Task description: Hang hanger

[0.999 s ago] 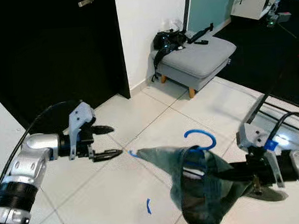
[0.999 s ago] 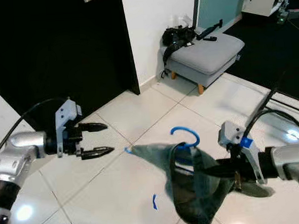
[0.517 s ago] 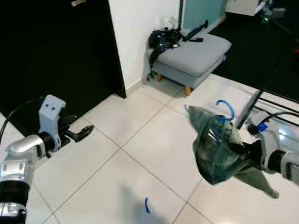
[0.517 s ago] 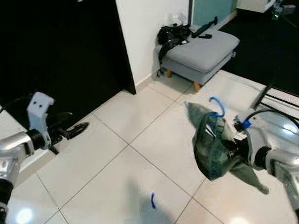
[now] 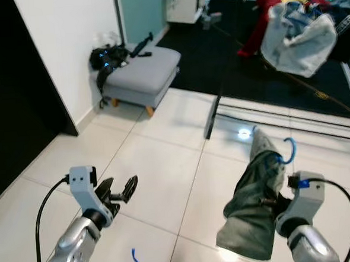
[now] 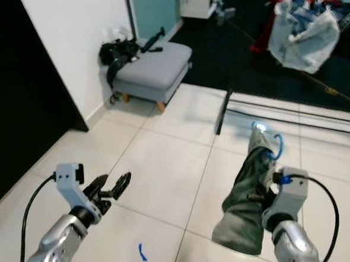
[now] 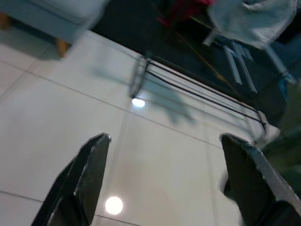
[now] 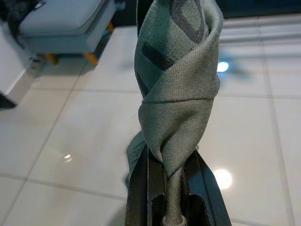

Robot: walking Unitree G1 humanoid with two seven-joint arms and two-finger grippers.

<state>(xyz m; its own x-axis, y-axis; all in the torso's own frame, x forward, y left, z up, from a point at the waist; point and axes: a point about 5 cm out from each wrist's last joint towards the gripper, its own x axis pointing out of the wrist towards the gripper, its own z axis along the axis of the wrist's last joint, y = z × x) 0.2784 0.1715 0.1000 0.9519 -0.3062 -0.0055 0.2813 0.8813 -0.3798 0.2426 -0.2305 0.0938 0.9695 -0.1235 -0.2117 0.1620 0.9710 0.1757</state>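
A blue hanger (image 5: 289,151) carries a grey-green garment (image 5: 254,212) that hangs long and twisted over the white floor at the lower right. My right gripper (image 8: 169,188) is shut on the cloth-wrapped hanger, its fingers (image 8: 141,186) pressed against the fabric. In the eye views the garment hides those fingers, and the grey wrist (image 5: 304,197) sits just beside it. My left gripper (image 5: 122,190) is open at the lower left with nothing between its fingers (image 7: 91,160). A black clothes rack (image 5: 212,114) stands ahead, its low rails (image 7: 197,92) running off to the right.
A grey footstool (image 5: 142,73) with a black bag (image 5: 108,55) stands by the white wall at the left. White and red clothes (image 5: 297,34) hang at the upper right over a dark floor. A small blue mark (image 5: 135,257) lies on the tiles near my left arm.
The whole view has swung right, bringing the rack and hanging clothes into sight. The garment on the hanger now hangs down long instead of bunched. Both arms sit lower in the picture.
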